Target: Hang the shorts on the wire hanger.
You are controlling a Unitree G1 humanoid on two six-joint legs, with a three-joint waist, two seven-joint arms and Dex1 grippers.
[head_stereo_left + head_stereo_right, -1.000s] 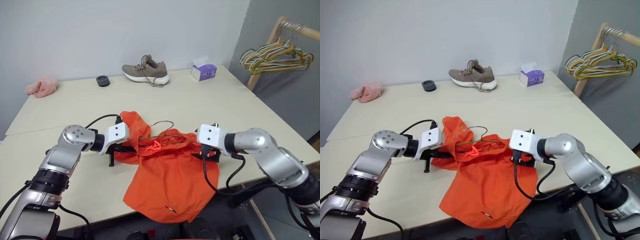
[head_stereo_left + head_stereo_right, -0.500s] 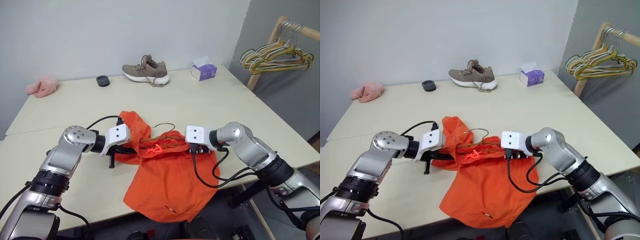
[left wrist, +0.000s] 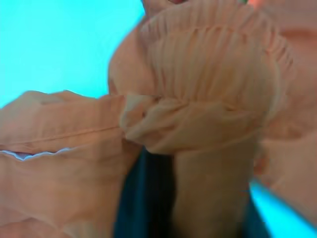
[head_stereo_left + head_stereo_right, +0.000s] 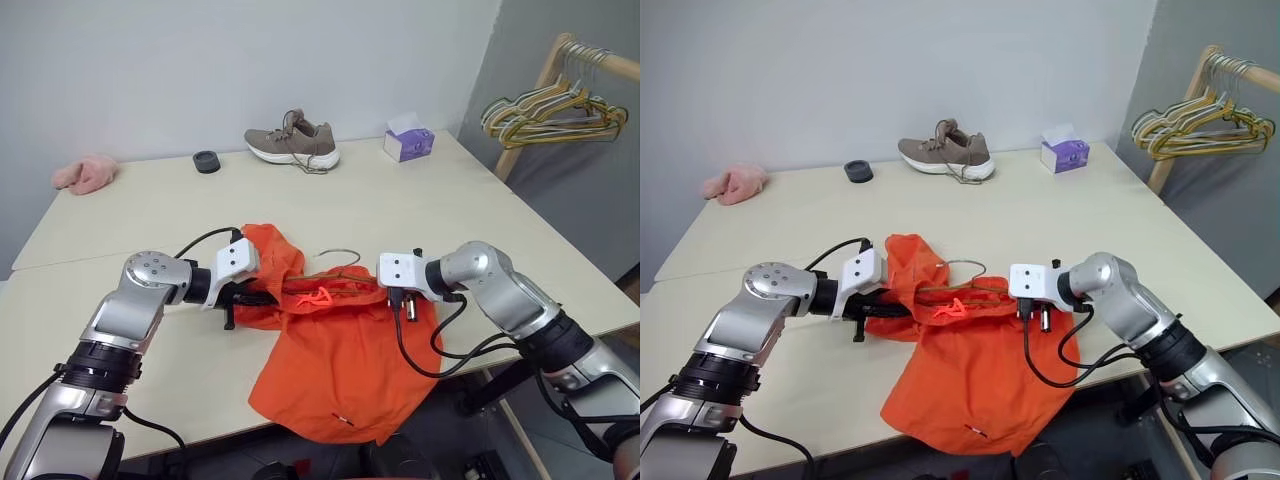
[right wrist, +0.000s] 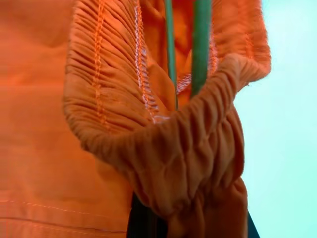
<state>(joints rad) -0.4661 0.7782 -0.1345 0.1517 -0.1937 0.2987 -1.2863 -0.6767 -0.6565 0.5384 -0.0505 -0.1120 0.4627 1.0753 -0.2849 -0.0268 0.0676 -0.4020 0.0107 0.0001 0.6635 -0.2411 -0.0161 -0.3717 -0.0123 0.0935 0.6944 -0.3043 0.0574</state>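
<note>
Left eye view: the shorts (image 4: 335, 350) lie near the front of the worktop (image 4: 420, 215), waistband stretched side to side between the two arms, the legs spilling over the front edge. The wire hanger (image 4: 335, 272) sits inside the waistband, its long axis running the same way as the band, and its hook pokes out on the far side. The left tool (image 4: 250, 296) meets the band's left end and the right tool (image 4: 400, 300) its right end, so each arm is nearest its own end of the hanger.

Right eye view: same layout – the bright orange fabric is thin, creased and floppy, with a small drawstring knot at mid-band. A grey shoe (image 4: 945, 155), a tissue box (image 4: 1064, 152) and a pink cloth (image 4: 734, 184) rest well apart at the back; a bunch of hangers (image 4: 1200, 125) hangs off to the right.

Left wrist view: gathered waistband bunches right against this tool; whether its jaws are parted or clenched cannot be told.

Right wrist view: the right tool is clenched on the elastic band, with the hanger's thin wire running up through the opening just beyond – any further pull would likely slide fabric along that wire
</note>
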